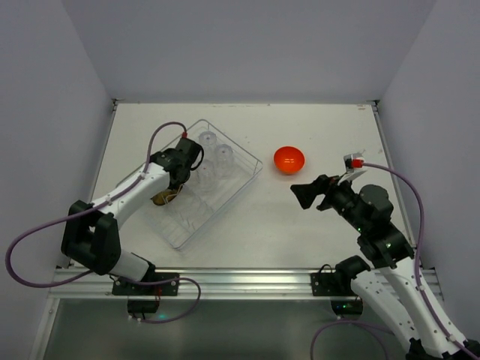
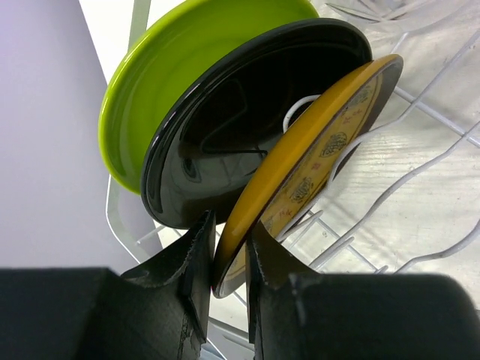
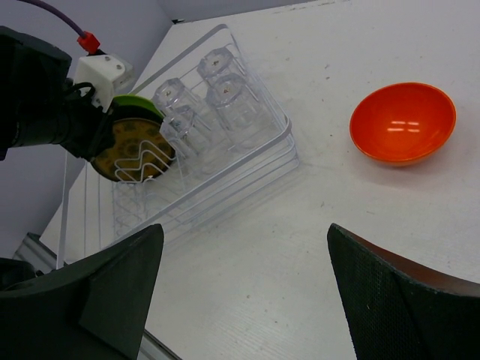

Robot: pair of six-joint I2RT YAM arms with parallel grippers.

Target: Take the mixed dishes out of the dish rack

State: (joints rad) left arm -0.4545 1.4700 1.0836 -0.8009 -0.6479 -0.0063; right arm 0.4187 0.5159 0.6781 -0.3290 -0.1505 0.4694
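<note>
The see-through dish rack (image 1: 244,174) lies left of centre, also in the right wrist view (image 3: 247,161). Three plates stand in it on edge: a lime-green plate (image 2: 150,75), a black plate (image 2: 240,127) and a yellow patterned plate (image 2: 322,150). My left gripper (image 2: 229,255) is shut on the yellow plate's rim, one finger on each face; in the top view it (image 1: 169,192) is inside the rack. Several clear tumblers (image 1: 217,157) stand at the rack's far end. The orange-red bowl (image 1: 289,159) sits on the table outside the rack. My right gripper (image 1: 304,193) is open and empty, near the bowl.
The white table (image 1: 330,127) is walled at the back and both sides. White wire ridges (image 2: 420,172) run across the rack floor beside the plates. The left arm's purple cable (image 1: 161,135) loops over the rack's left side. A metal rail (image 1: 247,281) runs along the near edge.
</note>
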